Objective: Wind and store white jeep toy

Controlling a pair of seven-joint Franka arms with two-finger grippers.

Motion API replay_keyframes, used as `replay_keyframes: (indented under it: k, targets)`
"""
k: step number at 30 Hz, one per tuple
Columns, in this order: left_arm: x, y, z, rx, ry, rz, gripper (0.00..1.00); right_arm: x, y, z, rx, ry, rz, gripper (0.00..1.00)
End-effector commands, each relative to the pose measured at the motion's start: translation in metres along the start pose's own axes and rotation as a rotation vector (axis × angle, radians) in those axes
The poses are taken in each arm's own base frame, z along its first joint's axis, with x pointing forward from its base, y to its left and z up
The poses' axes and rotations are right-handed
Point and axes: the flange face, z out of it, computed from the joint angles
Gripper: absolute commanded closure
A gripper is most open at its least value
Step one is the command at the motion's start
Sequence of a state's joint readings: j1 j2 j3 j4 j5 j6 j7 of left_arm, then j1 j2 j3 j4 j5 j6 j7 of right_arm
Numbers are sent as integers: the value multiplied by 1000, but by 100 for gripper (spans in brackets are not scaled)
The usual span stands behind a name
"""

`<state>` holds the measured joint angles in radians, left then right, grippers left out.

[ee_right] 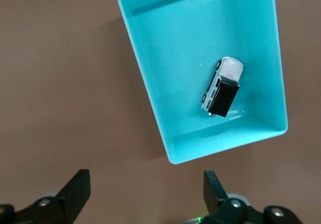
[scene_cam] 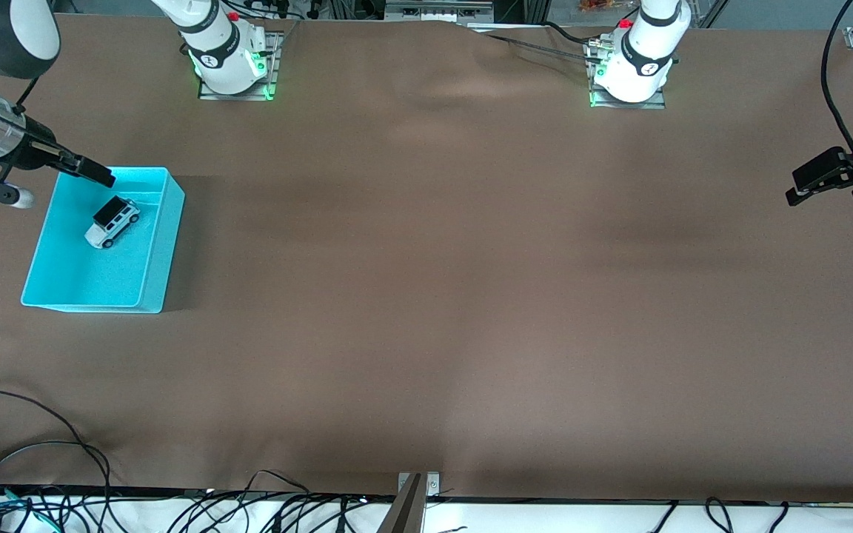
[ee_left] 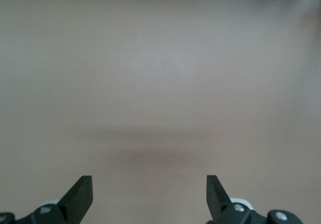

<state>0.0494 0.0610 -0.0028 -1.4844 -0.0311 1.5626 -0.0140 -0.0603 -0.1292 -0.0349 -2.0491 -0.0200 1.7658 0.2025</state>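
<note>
Right gripper [ee_right: 143,194]: You see it up in the air, over the edge of the bin at the right arm's end of the table. Its two fingers are spread wide apart. It holds nothing.
White jeep toy [scene_cam: 112,221]: It sits on its wheels inside the bin, just below your right gripper. It is close to the bin wall that is nearest the gripper. Nothing touches it.
Turquoise bin [scene_cam: 166,252]: It rests flat on the brown table [scene_cam: 426,296]. Only the little jeep is in it.
Left gripper [ee_left: 149,196]: You see it well apart from the bin, hanging over bare table at the left arm's end. Its fingers are spread wide too, with nothing between them. This arm waits.
</note>
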Motion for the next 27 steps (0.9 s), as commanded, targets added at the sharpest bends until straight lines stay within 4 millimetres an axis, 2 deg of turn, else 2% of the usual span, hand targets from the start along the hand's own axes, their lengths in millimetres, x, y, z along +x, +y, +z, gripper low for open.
replay_keyframes:
  k: [1,7,11,19,27]
  targets:
    - [-1,2,-8,-42,12,14,0,-1,-28,-34,29,-41,-49,0]
    - [-1,2,-8,-42,12,14,0,-4,-48,-66,28,-32,-82,1]
    - [-1,2,-8,-42,12,14,0,-6,-56,-73,36,-42,-95,0]
    - [-1,2,-8,-42,12,16,0,-9,-93,-109,40,17,-160,0]
    - [-1,2,-8,-42,12,16,0,-13,-114,-120,46,89,-185,0]
